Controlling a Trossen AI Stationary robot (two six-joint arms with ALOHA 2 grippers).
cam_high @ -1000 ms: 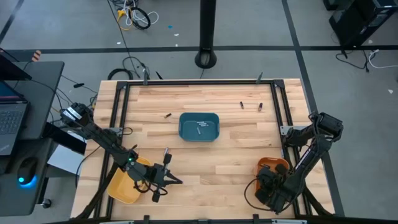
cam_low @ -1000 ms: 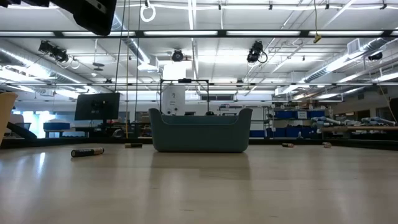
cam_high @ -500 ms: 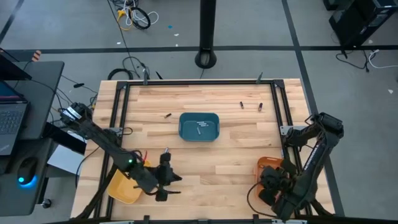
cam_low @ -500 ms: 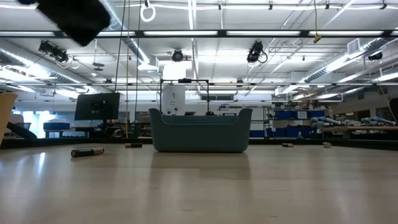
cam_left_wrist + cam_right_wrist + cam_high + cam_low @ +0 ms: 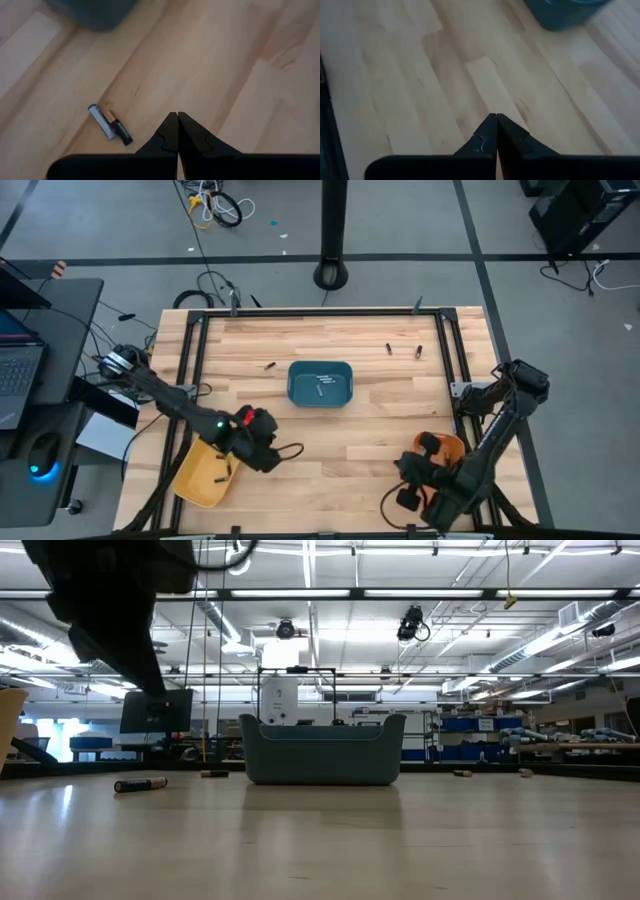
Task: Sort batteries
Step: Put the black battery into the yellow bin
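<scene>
Loose batteries lie on the wooden table: one left of the teal tray, two at the far right, and two near my left gripper. Several more batteries lie inside the teal tray. My left gripper is shut and holds nothing, just right of the yellow tray. Its wrist view shows two batteries flat on the wood ahead of its fingertips. My right gripper is shut and holds nothing, left of the orange tray. Below it is bare wood.
The low view shows the teal tray in the middle, with batteries to its left and others to its right. A dark arm hangs at that view's upper left. A black frame borders the table.
My left gripper has swung from right of the yellow tray toward the teal tray, turning as it went. My right gripper has moved from above the orange tray toward the table's left.
</scene>
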